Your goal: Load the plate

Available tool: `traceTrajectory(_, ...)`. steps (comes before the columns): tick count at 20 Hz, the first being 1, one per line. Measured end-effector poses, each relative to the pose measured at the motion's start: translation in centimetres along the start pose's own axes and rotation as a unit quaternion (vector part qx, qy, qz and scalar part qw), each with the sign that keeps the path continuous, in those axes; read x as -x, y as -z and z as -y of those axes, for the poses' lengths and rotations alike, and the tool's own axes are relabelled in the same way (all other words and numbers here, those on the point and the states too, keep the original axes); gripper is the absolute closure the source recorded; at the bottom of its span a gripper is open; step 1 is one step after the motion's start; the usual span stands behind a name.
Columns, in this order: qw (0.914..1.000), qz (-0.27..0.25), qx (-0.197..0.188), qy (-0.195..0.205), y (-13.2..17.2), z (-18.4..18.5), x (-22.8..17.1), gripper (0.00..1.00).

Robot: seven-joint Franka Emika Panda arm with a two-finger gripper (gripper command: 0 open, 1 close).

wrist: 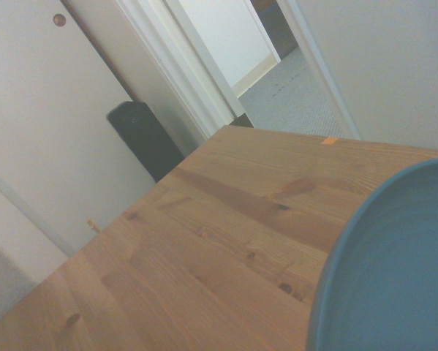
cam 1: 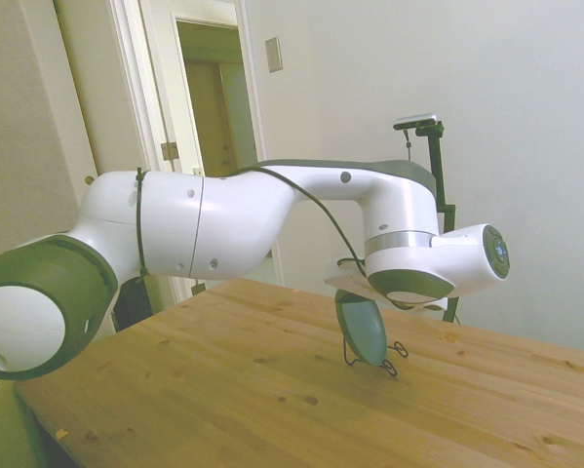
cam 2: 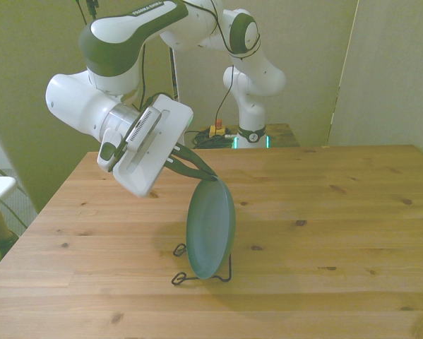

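The teal-green plate (cam 2: 211,229) stands nearly upright on its edge, its lower rim resting in a small black wire rack (cam 2: 197,272) in the middle of the wooden table. My gripper (cam 2: 203,174) reaches down at a slant from the front view's left, and its dark fingers close on the plate's top rim. In the side view the plate (cam 1: 362,327) shows at a slant below the wrist, with the rack's wire feet (cam 1: 391,363) under it; the fingers are hidden there. The wrist view shows the plate's face (wrist: 394,270) from close by.
The table (cam 2: 338,212) is bare wood around the rack. Its near edge is out of sight below the front view. A black box (wrist: 142,135) stands on the floor beyond the table's far corner, by a white door frame.
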State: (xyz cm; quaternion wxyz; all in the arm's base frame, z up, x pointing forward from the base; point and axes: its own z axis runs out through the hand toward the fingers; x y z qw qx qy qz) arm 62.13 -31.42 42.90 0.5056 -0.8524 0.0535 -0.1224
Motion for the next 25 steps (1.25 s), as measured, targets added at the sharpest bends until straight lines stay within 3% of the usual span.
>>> traceTrajectory(15,1.0000,-0.001,0.003,0.001,0.3,0.3,-0.4,0.00)
traceTrajectory(21,0.9982,-0.042,0.027,0.032,4.4,5.3,1.6,0.00)
traceTrajectory(25,0.9917,-0.068,0.084,0.070,4.3,8.7,4.1,0.00)
